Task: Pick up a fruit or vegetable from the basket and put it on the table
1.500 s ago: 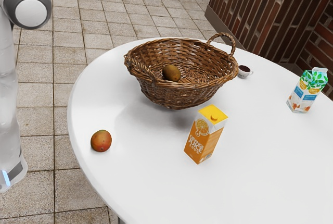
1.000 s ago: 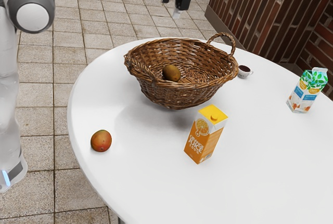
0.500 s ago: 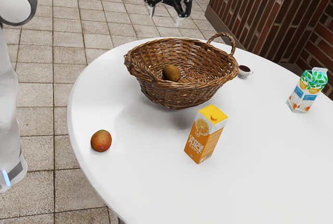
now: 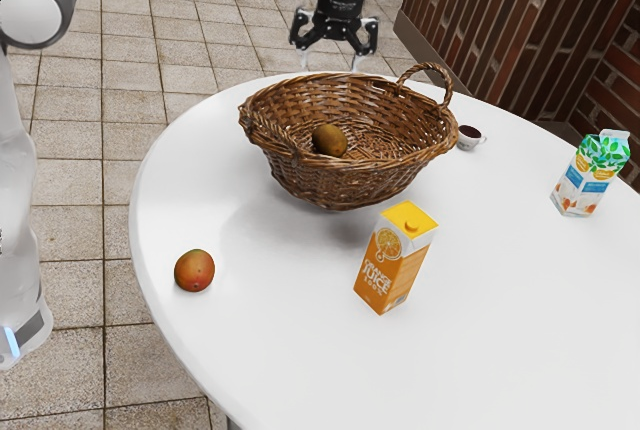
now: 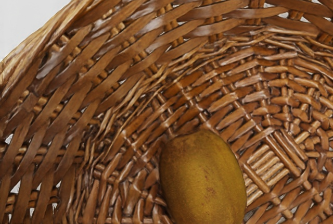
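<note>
Plainly, end effector (image 4: 331,62) — spread wide, empty — above basket (image 4: 340,182).

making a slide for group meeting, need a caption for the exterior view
Open gripper above the wicker basket, which holds one brown fruit, on a round white table.

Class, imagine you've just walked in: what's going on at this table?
A robot's pincer hangs open above the wicker basket, holding nothing. A brown fruit lies inside the basket, and is probably what it will try to pick up and put on the table. A reddish fruit already sits on the table, and an orange juice carton stands in front of the basket in the exterior view.
</note>
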Robot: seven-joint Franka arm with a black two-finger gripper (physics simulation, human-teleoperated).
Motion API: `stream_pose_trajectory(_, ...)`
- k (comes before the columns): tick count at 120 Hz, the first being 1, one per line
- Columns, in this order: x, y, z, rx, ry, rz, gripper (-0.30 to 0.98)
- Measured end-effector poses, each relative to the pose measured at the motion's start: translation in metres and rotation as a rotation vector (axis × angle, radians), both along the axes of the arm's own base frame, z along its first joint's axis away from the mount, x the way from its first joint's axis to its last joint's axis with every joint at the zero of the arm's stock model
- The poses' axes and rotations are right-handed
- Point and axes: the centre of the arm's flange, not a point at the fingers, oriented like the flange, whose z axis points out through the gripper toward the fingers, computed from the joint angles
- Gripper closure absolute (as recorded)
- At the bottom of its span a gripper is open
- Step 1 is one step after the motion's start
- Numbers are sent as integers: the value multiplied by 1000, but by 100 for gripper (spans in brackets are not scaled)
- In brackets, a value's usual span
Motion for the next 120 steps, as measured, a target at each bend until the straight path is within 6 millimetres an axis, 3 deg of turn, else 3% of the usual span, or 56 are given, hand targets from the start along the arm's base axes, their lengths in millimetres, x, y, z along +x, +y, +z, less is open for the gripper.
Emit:
stream_pose_trajectory(9,-1,4,-7,-29,-1,91,0)
stream_pose_trajectory(27,-1,-12,-25,-87,12,203,0)
stream_pose_trajectory(47,3,-13,-43,-134,23,327,0)
stream_pose_trajectory(89,25,-17,-94,-161,87,502,0)
stream_pose_trajectory(120,39,-18,-115,-164,95,576,0)
